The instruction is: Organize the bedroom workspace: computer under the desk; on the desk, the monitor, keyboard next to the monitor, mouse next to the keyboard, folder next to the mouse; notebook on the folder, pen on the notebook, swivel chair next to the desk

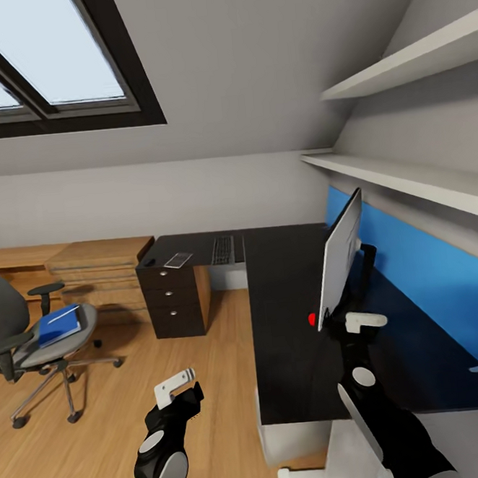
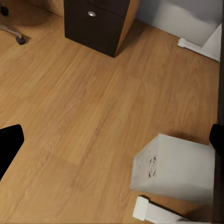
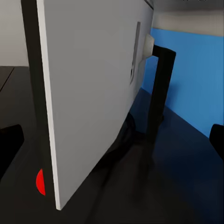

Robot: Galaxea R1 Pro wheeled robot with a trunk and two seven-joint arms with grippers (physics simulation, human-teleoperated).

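The L-shaped desk (image 1: 290,321) fills the middle and right of the head view, its glossy black top running from the near right along a blue wall panel (image 1: 432,287) to the far wall, then turning left to end over the black drawer unit (image 1: 173,303) with silver knobs. The monitor (image 1: 339,259) stands on the near right arm of the desk, seen edge-on with its white back toward the blue panel. The right gripper (image 1: 352,327) hangs just near of the monitor's lower edge; in the right wrist view its dark fingertips (image 3: 9,144) sit wide apart at either side with the monitor's white back (image 3: 93,93) and black stand (image 3: 158,88) between them, so the jaws are spread and hold nothing. The left gripper (image 1: 176,389) hovers over the wood floor (image 1: 136,393) left of the desk, its jaws likewise spread, with the white computer (image 2: 175,168) on the floor beneath. On the far stretch of desk lie the keyboard (image 1: 222,250), the grey notebook (image 1: 178,259) left of it, and a small dark mouse (image 1: 150,261) further left. At far left the swivel chair (image 1: 30,337) stands well apart from the desk, with the blue folder (image 1: 59,324) on its seat and a thin white pen (image 1: 62,317) on the folder
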